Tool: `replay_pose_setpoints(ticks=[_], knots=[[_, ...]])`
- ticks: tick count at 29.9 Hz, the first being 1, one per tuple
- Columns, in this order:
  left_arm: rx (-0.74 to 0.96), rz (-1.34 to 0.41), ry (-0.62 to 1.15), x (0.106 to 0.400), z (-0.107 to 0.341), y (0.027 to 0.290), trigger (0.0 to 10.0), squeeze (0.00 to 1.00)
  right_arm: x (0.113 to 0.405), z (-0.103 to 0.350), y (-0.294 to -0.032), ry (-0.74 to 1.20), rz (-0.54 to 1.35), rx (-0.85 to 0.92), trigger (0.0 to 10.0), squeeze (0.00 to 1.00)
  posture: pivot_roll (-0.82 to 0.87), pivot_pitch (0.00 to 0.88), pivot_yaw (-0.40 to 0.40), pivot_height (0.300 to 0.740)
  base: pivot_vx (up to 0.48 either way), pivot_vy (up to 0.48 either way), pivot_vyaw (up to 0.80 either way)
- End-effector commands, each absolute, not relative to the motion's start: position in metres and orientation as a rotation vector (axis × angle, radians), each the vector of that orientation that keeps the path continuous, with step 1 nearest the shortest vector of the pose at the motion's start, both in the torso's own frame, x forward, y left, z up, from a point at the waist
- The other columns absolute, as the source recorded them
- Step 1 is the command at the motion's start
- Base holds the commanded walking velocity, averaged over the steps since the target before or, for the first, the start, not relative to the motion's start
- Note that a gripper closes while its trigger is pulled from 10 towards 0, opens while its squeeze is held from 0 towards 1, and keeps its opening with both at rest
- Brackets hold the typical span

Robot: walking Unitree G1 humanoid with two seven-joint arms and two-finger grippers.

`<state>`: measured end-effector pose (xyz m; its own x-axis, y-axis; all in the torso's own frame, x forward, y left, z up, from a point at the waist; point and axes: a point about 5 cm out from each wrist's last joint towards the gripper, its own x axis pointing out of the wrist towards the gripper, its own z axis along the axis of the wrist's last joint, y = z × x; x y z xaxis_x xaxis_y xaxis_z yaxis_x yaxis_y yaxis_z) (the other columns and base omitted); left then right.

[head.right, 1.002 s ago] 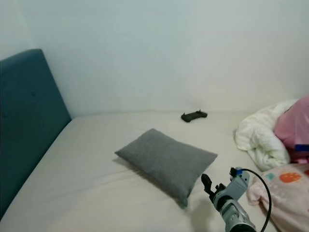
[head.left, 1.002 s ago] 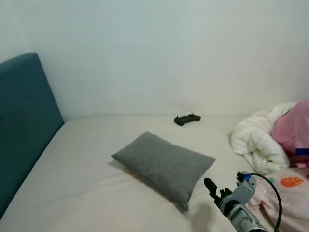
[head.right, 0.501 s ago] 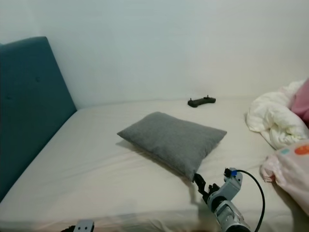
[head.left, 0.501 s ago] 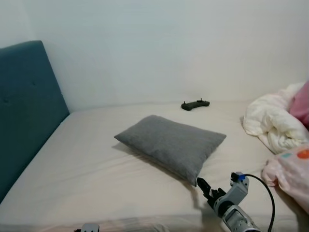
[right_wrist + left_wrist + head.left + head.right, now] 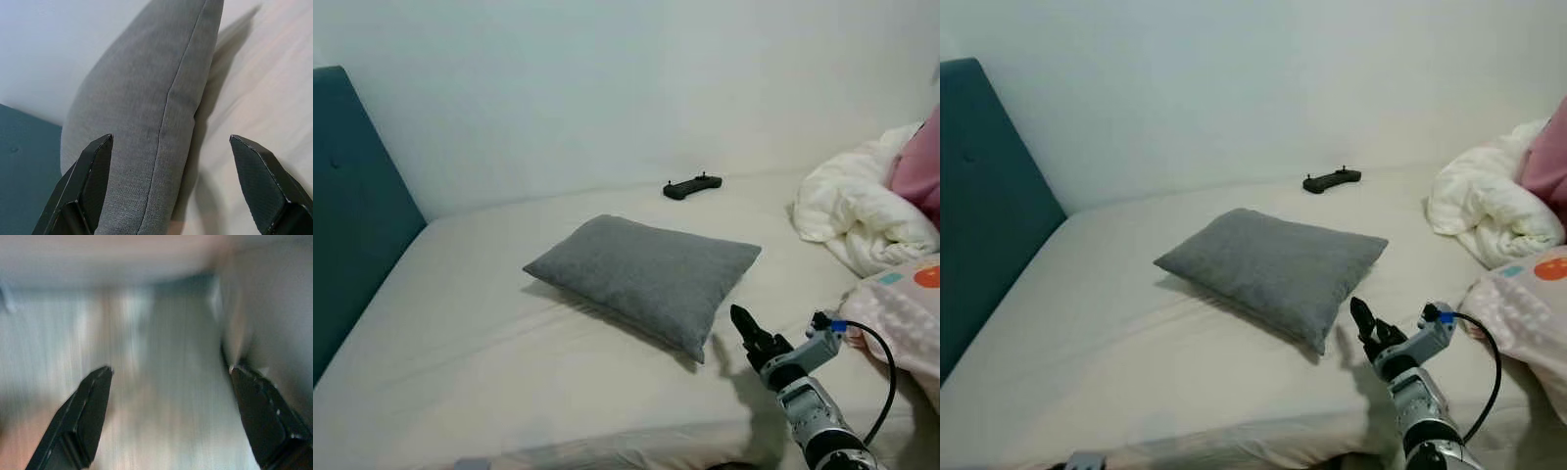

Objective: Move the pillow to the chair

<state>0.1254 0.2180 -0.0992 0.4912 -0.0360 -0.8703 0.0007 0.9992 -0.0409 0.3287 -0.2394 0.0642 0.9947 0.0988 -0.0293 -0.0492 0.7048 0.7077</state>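
A grey pillow (image 5: 644, 276) lies flat in the middle of the beige bed (image 5: 480, 352). My right gripper (image 5: 741, 323) hovers just off the pillow's near right corner, fingers pointing at it. In the right wrist view the pillow (image 5: 146, 112) sits between the open fingers (image 5: 85, 181), a short way ahead, with nothing held. The left gripper (image 5: 168, 374) is open in its wrist view over a blurred pale surface.
A black game controller (image 5: 692, 185) lies at the back of the bed by the white wall. A teal headboard (image 5: 352, 206) stands on the left. A white duvet (image 5: 862, 215) and patterned pink bedding (image 5: 906, 304) are heaped on the right.
The camera has shifted, so the whole scene slid. My right gripper has come down and now points at the pillow's near corner from slightly farther right.
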Motion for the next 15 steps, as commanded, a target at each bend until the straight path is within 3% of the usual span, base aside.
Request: replay_pose_setpoints(ticks=[1, 15], knots=[[-0.044, -0.025, 1.121, 0.107, -0.104, 0.221, 10.0, 0.00, 0.332, 0.067, -0.235, 0.057, 0.084, 0.813, 10.0, 0.00, 0.11, 0.147, 0.142, 0.525, 0.000, 0.000, 0.00], [-0.043, -0.021, 1.117, 0.097, -0.103, 0.233, 10.0, 0.00, 0.359, 0.095, -0.219, 0.051, 0.082, 0.829, 10.0, 0.00, 0.16, 0.165, 0.163, 0.525, 0.000, 0.000, 0.00]])
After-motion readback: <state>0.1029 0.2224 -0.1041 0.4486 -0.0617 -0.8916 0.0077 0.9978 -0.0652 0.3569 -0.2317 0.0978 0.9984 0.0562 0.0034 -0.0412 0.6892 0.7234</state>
